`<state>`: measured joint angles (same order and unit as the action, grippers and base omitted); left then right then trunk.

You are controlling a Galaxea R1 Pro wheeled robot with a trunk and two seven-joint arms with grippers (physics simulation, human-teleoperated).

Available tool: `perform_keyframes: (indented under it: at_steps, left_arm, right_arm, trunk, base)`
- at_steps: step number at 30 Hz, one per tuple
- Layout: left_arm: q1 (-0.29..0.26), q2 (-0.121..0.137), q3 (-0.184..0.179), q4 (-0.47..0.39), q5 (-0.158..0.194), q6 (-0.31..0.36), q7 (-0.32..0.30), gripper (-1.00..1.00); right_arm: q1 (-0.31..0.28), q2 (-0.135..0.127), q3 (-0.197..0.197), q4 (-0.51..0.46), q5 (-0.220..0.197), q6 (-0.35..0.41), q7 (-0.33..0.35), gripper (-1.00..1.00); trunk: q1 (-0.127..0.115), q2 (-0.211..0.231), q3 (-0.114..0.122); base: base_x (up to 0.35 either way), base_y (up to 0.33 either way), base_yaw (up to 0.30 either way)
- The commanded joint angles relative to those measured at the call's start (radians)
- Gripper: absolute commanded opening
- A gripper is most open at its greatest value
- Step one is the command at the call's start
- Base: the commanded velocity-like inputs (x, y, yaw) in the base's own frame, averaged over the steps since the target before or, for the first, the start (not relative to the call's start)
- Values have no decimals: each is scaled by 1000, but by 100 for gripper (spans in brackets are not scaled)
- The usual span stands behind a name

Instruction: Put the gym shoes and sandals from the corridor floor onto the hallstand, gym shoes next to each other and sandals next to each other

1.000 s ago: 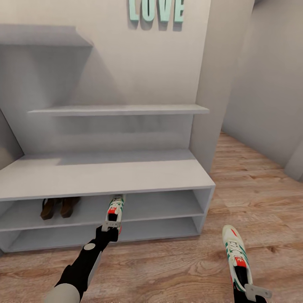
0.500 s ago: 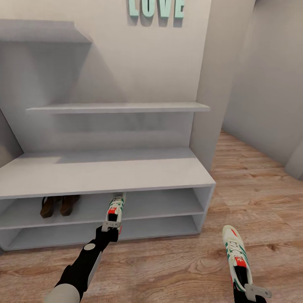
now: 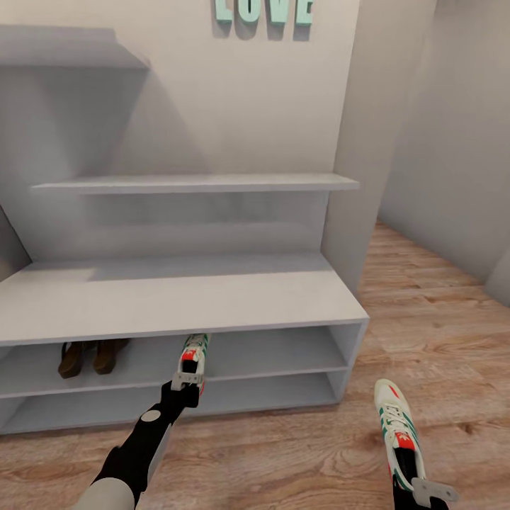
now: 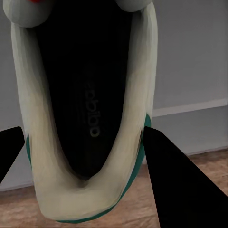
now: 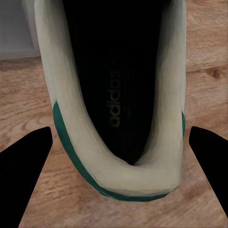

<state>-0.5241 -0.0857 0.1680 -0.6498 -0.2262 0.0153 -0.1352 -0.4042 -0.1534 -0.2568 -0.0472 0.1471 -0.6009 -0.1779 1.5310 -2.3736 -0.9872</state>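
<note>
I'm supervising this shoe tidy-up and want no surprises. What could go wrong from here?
The left end effector holds its sneaker by the heel at the rack's upper shelf; its toe could catch the bench top's edge. The right sneaker hangs over the floor; a slip drops it. The sandals could get nudged.

Black left arm [image 3: 138, 446] with white joint disc, pale grey elbow shell, grey hand [image 3: 188, 380] bracket

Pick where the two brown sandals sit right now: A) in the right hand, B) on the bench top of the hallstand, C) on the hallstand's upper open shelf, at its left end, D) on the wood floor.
C: the two sandals stand side by side on the upper open shelf of the hallstand, under its bench top.
</note>
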Motion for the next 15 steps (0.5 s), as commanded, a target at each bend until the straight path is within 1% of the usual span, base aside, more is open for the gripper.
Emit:
perform_keyframes:
  at_steps: [1, 9, 11, 15]
  left_arm:
    - [0, -2, 8, -1, -10, 2, -9, -100]
    - [0, -2, 8, 1, -10, 0, -9, -100]
    - [0, -2, 8, 1, -10, 0, -9, -100]
    - [0, -1, 8, 1, -10, 0, -9, -100]
  right_arm:
    - [-1, 0, -4, 1, 11, -2, -6, -100]
    - [-1, 0, -4, 1, 11, -2, -6, -100]
    - [-1, 0, -4, 1, 11, -2, -6, -100]
    - [-1, 0, -4, 1, 11, -2, -6, -100]
  trunk:
    - [0, 0, -1]
    - [0, 0, -1]
    - [0, 0, -1]
    - [0, 0, -1]
  base:
    - [159, 0, 0]
    - [263, 0, 0]
    - [172, 0, 0]
    - [71, 0, 0]
